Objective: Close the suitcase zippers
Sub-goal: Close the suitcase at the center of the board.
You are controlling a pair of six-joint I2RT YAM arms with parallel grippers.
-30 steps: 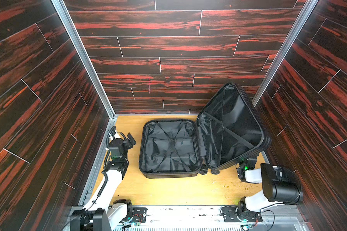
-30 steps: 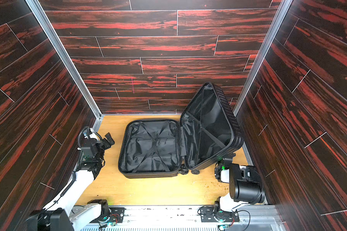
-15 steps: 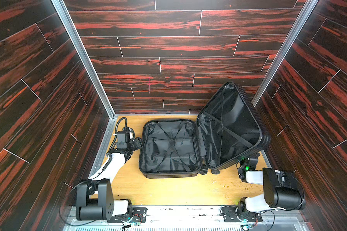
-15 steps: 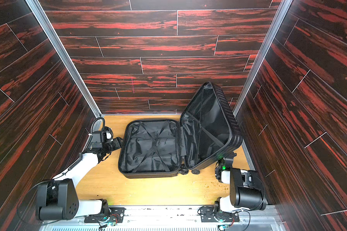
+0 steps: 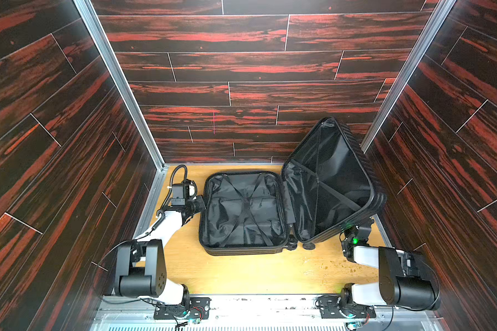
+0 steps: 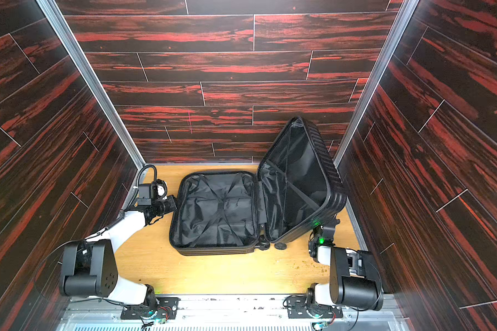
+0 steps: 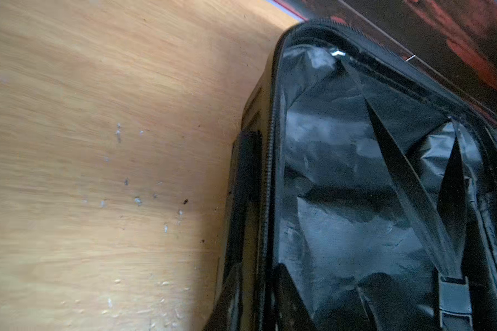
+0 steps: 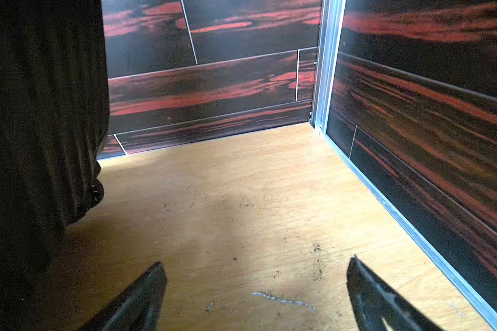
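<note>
Our right claw (image 8: pixel 256 266), jaws apart, sits between the suitcase's (image 5: pixel 241 250) raised lid (image 5: pixel 327 183) and the wall (image 8: pixel 413 114). Our left claw (image 5: pixel 198 204) is at the suitcase's opposite rim; we cannot tell its state.

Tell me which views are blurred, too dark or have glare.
Left wrist view: floor blurred and streaky, pale glare on the suitcase lining. Right wrist view: suitcase shell dark and grainy, fingers soft. Both top views: sharp, front rail washed out.
</note>
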